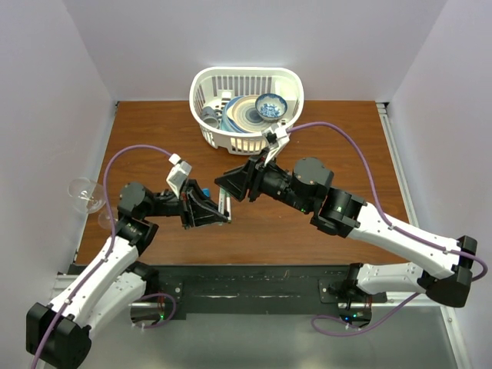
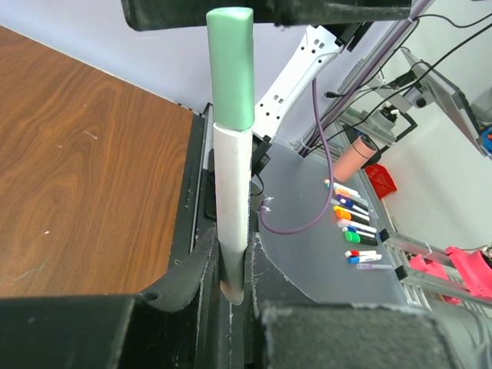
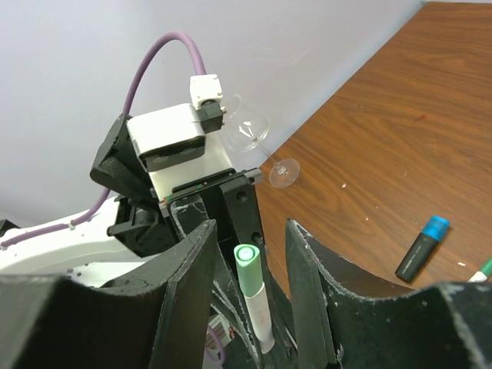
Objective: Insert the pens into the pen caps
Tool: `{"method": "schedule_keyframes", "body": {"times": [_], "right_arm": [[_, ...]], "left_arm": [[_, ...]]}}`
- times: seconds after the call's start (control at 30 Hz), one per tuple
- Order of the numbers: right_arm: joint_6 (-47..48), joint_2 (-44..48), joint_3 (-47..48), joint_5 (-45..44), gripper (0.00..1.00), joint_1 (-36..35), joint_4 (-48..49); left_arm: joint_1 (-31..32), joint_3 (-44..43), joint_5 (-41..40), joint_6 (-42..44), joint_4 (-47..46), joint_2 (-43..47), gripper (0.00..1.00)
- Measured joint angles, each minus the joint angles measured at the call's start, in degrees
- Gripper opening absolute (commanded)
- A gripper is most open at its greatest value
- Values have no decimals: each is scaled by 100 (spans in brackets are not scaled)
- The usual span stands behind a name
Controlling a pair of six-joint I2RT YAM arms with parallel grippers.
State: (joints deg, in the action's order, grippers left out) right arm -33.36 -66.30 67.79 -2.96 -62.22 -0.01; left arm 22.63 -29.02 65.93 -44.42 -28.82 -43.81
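Observation:
My left gripper (image 1: pixel 213 207) (image 2: pixel 233 240) is shut on the lower end of a white pen (image 2: pixel 233 192). A green pen cap (image 2: pixel 231 69) sits on the pen's far end. My right gripper (image 1: pixel 234 183) (image 3: pixel 251 228) is open, its jaws standing on either side of the capped end (image 3: pixel 249 269) without touching it. The white barrel (image 3: pixel 261 319) shows below the cap in the right wrist view. A green-tipped white object (image 3: pixel 483 269) lies at the right edge of the right wrist view; I cannot tell whether it is the second pen.
A white basket (image 1: pixel 201 86) with plates and a blue bowl stands at the back. A wine glass (image 1: pixel 86 194) (image 3: pixel 254 138) stands at the left edge. A black marker with a blue cap (image 3: pixel 421 247) lies on the wooden table (image 1: pixel 323 146).

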Motion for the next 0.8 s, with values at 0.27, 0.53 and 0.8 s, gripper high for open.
{"method": "schedule_keyframes", "body": {"times": [0.27,0.53,0.8], "right_arm": [[4,2,-20,116,35,0,-2],[2,2,-153,155,19,0,-2],[7,17,-256,363,0,15,105]], "left_arm": [[0,59,39,-214,-245,-92,0],[0,63,90,-313,-407,-129,0],[0,70,153,-350,-474,-225,0]]}}
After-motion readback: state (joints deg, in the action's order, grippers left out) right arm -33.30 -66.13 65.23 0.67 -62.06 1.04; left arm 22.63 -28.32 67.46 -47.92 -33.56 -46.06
